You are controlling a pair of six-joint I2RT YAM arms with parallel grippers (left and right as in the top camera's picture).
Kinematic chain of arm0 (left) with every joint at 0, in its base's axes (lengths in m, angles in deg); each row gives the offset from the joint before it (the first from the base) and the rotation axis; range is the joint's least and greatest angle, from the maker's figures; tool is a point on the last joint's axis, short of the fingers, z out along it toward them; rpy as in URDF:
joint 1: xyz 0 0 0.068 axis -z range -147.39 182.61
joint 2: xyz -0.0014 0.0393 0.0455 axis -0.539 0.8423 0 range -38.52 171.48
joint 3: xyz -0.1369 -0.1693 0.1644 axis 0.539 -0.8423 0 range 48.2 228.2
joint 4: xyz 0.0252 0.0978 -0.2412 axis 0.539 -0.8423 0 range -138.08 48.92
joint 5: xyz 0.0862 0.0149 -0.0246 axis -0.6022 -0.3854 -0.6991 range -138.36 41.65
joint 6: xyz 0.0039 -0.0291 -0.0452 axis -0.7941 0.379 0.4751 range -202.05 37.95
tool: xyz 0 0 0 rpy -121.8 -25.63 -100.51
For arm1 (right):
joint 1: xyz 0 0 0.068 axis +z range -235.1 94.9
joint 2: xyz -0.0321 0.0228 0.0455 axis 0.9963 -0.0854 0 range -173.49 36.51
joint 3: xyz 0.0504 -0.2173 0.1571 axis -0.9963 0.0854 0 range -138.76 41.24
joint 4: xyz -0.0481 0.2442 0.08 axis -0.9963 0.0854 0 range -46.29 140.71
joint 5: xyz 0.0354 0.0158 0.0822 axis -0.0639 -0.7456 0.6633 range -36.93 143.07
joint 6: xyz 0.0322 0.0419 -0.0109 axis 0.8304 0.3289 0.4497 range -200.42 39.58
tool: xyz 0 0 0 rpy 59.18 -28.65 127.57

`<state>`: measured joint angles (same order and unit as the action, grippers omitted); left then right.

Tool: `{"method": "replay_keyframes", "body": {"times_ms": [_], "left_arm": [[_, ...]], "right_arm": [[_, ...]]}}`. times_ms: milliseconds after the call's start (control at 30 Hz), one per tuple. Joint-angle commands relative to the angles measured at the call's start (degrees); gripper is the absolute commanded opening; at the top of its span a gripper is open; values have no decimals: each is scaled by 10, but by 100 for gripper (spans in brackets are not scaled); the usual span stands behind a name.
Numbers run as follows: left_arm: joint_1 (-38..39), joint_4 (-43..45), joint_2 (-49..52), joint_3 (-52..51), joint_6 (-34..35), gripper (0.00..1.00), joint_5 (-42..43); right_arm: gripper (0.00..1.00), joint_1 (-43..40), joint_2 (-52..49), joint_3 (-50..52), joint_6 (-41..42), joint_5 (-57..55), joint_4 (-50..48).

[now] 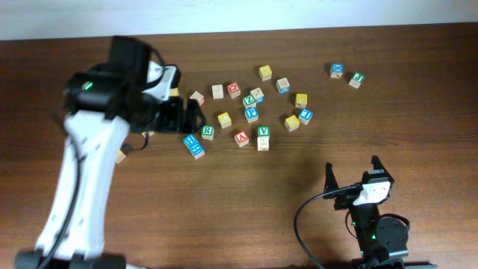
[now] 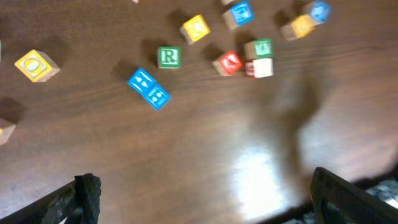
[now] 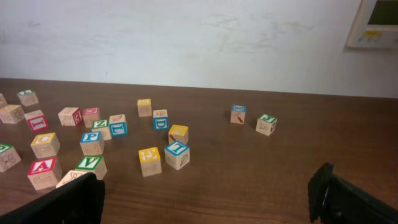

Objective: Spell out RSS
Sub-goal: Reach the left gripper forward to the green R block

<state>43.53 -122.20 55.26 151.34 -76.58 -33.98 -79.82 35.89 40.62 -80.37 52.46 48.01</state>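
Note:
The cube with a white R (image 1: 208, 132) on a green face lies left of the cluster, also in the left wrist view (image 2: 168, 56). Several yellow-faced cubes are scattered about, among them one (image 1: 224, 119) just right of the R cube (image 2: 195, 28) and another (image 1: 291, 122) further right; their letters are too small to read. My left gripper (image 1: 185, 118) hovers open just left of the R cube, with only bare table between its fingers (image 2: 205, 196). My right gripper (image 1: 352, 173) is open near the front right, clear of all cubes (image 3: 205, 193).
Two blue cubes (image 1: 193, 146) lie side by side below the R cube. A red A cube (image 1: 241, 137) and a green V cube (image 1: 264, 132) beside another cube sit to its right. Two cubes (image 1: 347, 73) lie apart at the back right. The table (image 1: 246, 217) is dark wood.

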Motion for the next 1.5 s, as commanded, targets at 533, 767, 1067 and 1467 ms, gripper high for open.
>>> {"method": "replay_keyframes", "body": {"times_ms": [533,767,1067,1467], "left_arm": [[35,182,254,10,-39,99,-93],[38,171,254,1,-40,99,-80],[50,173,259,-27,-38,100,-84],[75,194,331,-28,-26,93,-113]], "right_arm": [[98,-4,4,3,4,-5,4],[98,-4,4,3,4,-5,4],[98,-4,4,3,4,-5,4],[98,-4,4,3,4,-5,4]]}}
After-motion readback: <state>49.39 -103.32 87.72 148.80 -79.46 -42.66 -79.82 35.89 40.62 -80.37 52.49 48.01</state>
